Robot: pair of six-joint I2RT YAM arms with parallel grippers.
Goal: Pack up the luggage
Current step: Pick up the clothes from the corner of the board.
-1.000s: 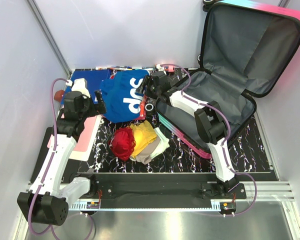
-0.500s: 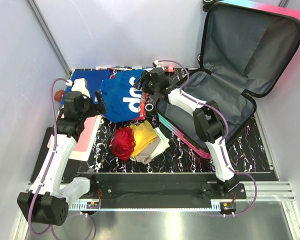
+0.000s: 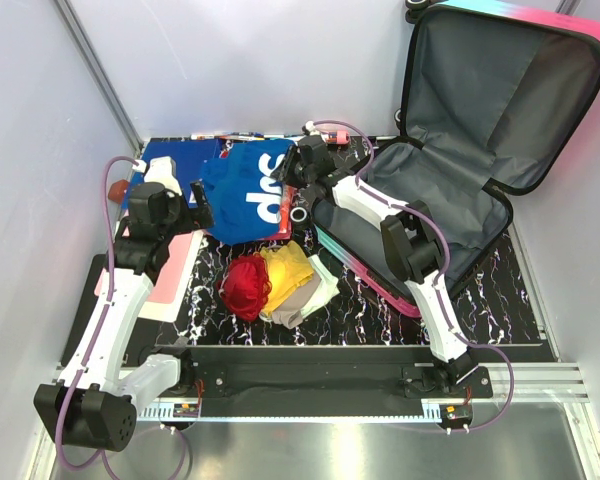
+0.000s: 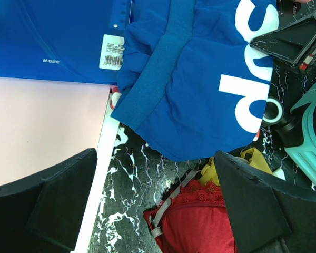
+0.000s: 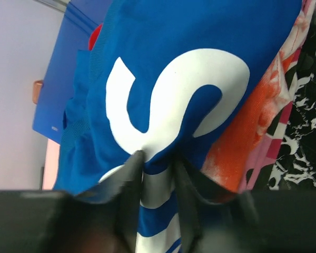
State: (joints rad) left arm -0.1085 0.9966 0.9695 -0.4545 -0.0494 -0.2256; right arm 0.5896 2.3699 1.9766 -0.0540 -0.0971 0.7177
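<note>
1. Since a second ago the right gripper (image 3: 294, 168) has slid a little left and further back onto the blue shirt (image 3: 242, 197), and the shirt's right edge has bunched up under it; the left arm has not shifted.
2. The right gripper is clenched on a fold of the blue shirt; in the right wrist view its fingers (image 5: 132, 167) pinch the cloth just below a large white letter.
3. An orange-and-pink item (image 5: 252, 132) lies under the shirt's edge.
4. The left gripper (image 4: 155, 158) hangs released, jaws spread wide, above the pink board, at the shirt's left edge; it touches nothing.
5. The luggage (image 3: 500, 90) lies open on the right side of the tabletop (image 3: 480, 300), its lid propped up towards the far right corner, grey lining showing.
6. The red garment sits with a yellow garment (image 3: 288, 265) in a small pile just beside the luggage's near-left edge.
7. A blue folder (image 3: 168, 160) lies flat at the far left, partly under the shirt.
</note>
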